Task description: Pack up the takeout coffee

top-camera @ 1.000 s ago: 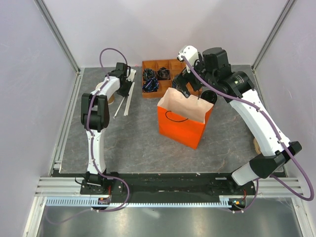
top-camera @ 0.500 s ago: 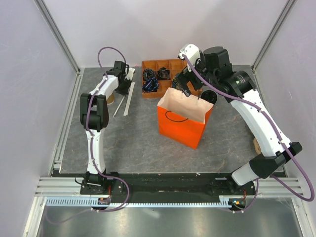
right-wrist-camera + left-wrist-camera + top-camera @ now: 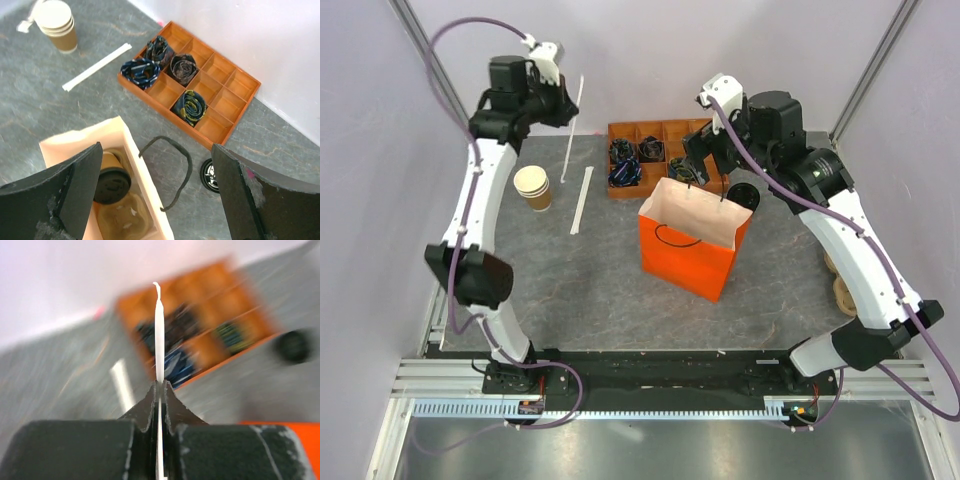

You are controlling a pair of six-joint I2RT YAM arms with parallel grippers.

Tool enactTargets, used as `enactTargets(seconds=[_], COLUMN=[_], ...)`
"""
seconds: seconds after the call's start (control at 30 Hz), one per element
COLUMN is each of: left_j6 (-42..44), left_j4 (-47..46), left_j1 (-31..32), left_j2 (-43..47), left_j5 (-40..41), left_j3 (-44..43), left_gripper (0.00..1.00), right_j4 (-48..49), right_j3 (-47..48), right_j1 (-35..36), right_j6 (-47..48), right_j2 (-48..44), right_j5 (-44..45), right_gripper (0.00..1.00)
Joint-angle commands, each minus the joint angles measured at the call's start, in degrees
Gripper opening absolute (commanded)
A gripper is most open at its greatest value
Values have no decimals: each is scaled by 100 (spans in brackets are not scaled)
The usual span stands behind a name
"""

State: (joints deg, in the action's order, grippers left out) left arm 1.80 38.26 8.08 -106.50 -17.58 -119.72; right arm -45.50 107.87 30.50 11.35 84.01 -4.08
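Note:
The takeout coffee [image 3: 111, 182], a tan cup with a black lid, lies tilted inside the orange paper bag [image 3: 85, 137]; only the right wrist view shows it. My right gripper [image 3: 157, 165] hangs open above the bag's mouth and its black handle, holding nothing. From above, the bag [image 3: 690, 255] stands mid-table with the right gripper [image 3: 698, 165] over its far edge. My left gripper [image 3: 566, 108] is raised high at the back left, shut on a white wrapped straw [image 3: 570, 150]. In the left wrist view the straw [image 3: 159, 340] sticks straight out from the closed left gripper [image 3: 160, 385].
A stack of lidless tan cups [image 3: 533, 187] stands at the left, with a second white straw [image 3: 581, 200] lying beside it. An orange compartment tray [image 3: 625, 133] with rolled ties sits at the back. A loose black lid [image 3: 743, 194] lies right of the bag.
My left gripper closed on a straw beside the cups and lifted it high toward the back wall. The right gripper rose slightly above the bag.

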Motion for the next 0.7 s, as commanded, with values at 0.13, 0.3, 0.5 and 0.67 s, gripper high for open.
enactTargets(seconds=[0.13, 0.3, 0.5, 0.67], left_j6=[-2570, -2860, -2433, -1676], left_j4=[-3797, -5397, -6726, -6368], left_j1=[439, 1354, 2171, 2418], left_j2=[1157, 1184, 815, 709], left_j5=[-3479, -3743, -4094, -4428], left_j3=[1037, 1880, 2190, 2488], left_gripper=[2, 2, 2, 2], right_j4=[937, 1463, 1544, 1412], right_j3=[-3, -232, -135, -82], right_j1=[-44, -53, -53, -62], right_j6=[-1117, -1417, -1232, -1022], right_j2=[-621, -1078, -1290, -1369], right_j5=[372, 303, 126, 188], right_gripper=[98, 98, 98, 98])
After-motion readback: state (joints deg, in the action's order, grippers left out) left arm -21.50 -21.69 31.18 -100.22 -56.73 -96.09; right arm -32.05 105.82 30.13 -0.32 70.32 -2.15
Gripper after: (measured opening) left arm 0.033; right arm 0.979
